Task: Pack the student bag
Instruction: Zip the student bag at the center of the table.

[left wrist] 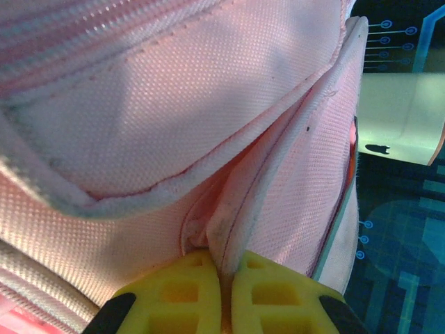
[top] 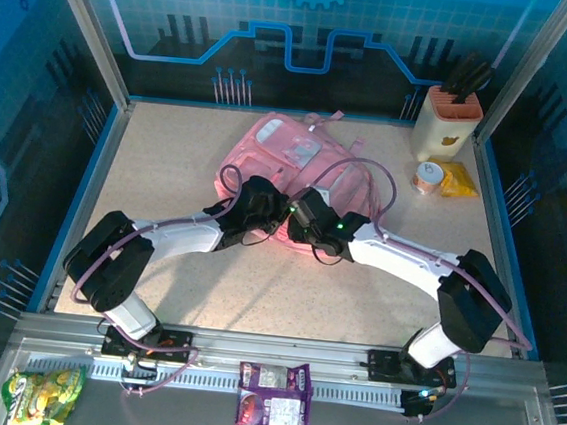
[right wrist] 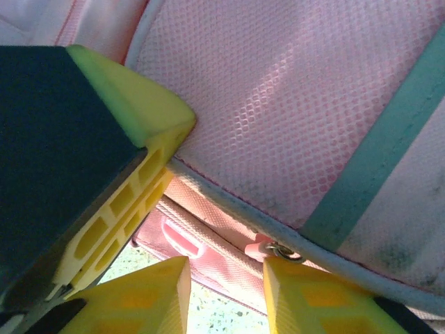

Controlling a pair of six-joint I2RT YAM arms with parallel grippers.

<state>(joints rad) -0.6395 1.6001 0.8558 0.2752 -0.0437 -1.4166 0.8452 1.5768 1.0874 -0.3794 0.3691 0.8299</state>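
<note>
Yellow fingers (left wrist: 174,296) of the left gripper (left wrist: 224,271), nearest the lens, clenched on a raised fold of pink fabric, jaws pressed together with the cloth pinched between them. Table (top: 156,281): speckled beige top, fenced, both arms reaching to its middle. Student bag (top: 290,148): pink backpack, lying flat at the middle of the table toward the back, its near edge under both wrists; whether its main compartment was unzipped could not be told. Cream holder (top: 448,123) with dark handles: upright at the back right corner, well apart from the bag. Purple packet (top: 274,394): lying on the front rail between the arm bases, off the table. Green and yellow packet (top: 42,395): front left corner, off the table. Yellow packet (top: 457,179) and tape roll (top: 428,176): side by side, just before the holder. Right gripper (right wrist: 226,264): jaws apart, nothing between them, the bag's zip pull (right wrist: 274,249) just at one fingertip. Progress, judged: early; nothing appeared to be inside the bag, every loose item lay outside it, and the work in hand looked to be steadying the fabric to open a zip, with all packing left to do.
</note>
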